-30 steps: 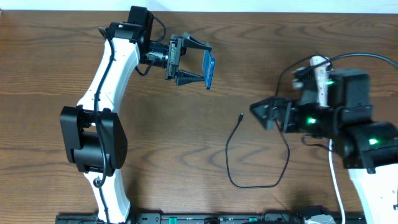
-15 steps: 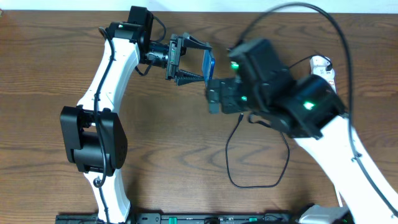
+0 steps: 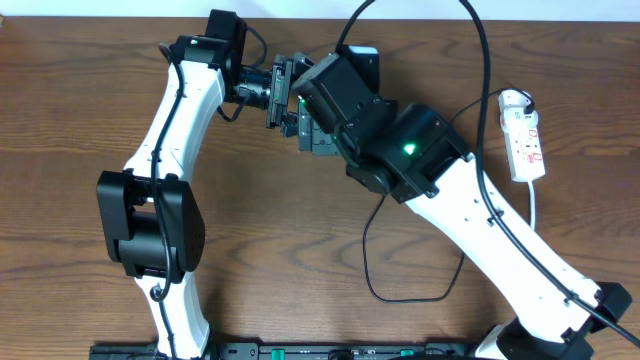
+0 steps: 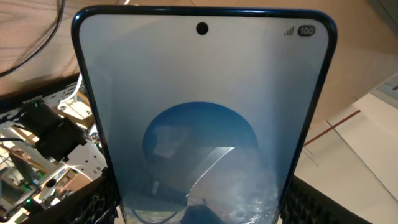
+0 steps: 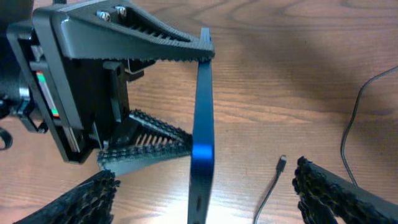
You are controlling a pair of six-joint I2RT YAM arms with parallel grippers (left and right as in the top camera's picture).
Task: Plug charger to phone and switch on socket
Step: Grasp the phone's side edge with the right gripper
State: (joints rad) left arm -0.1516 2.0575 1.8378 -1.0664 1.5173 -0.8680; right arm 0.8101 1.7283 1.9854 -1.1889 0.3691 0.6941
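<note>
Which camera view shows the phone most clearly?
The left wrist view: the phone fills it, screen facing the camera, blue oval visible. The right wrist view shows only its thin edge, clamped in the left gripper. In the overhead view the right arm covers it.

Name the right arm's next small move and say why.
Probably close the right gripper on the phone and take it from the left gripper. Its fingers are open around the phone's free end, and the left gripper holds the phone clamped on edge.
</note>
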